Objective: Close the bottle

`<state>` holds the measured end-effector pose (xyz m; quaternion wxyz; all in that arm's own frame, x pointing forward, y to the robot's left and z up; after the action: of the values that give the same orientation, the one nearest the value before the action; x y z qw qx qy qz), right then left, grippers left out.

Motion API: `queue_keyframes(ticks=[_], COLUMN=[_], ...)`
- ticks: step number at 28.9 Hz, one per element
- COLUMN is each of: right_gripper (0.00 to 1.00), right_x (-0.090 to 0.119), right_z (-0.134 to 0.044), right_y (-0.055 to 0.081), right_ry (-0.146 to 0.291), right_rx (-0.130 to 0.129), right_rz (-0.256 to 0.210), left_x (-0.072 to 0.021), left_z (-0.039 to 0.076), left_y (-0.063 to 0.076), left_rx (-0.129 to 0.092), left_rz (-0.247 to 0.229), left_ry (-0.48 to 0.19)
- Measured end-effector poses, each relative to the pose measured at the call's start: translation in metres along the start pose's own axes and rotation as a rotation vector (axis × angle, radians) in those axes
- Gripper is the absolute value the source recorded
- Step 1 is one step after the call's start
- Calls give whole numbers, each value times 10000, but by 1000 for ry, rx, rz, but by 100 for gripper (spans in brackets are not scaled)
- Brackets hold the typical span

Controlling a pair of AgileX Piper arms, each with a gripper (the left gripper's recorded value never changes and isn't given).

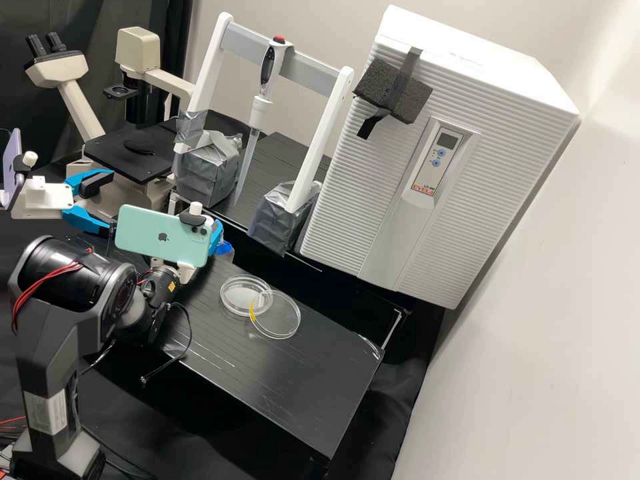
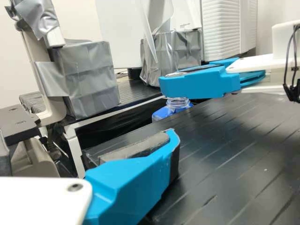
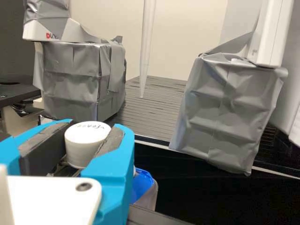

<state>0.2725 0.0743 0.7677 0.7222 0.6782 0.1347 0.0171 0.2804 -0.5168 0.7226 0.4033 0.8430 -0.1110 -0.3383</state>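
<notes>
The right gripper (image 3: 88,146) is pinching the white cap (image 3: 85,135) just above the open-necked bottle (image 2: 177,106) at the bench (image 2: 243,150) edge, while the left gripper (image 1: 100,200) is hanging spread and empty; capping appears to be in hand, and is next calling for centring, lowering and twisting.

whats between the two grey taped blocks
A pipette tip hangs between the wide block and the crumpled block, above bare ribbed bench, seen in the right wrist view.

Laboratory clutter
Two clear round plastic dishes (image 1: 246,294) are laid touching on the black slatted bench (image 1: 287,380); a white pipette (image 1: 257,113) is hung from a white frame (image 1: 313,70) beside a ribbed white cabinet (image 1: 400,200).
</notes>
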Motion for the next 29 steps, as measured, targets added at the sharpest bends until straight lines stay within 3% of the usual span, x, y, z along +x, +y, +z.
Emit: queue_keyframes(ticks=[29], right_gripper=[0], right_x=[28], right_z=[65], right_y=[95], right_ry=[-22], right_rx=[-4], right_rz=[36], left_x=[0], left_z=[0], left_y=[0], left_rx=[0], left_rz=[0], left_ry=[0])
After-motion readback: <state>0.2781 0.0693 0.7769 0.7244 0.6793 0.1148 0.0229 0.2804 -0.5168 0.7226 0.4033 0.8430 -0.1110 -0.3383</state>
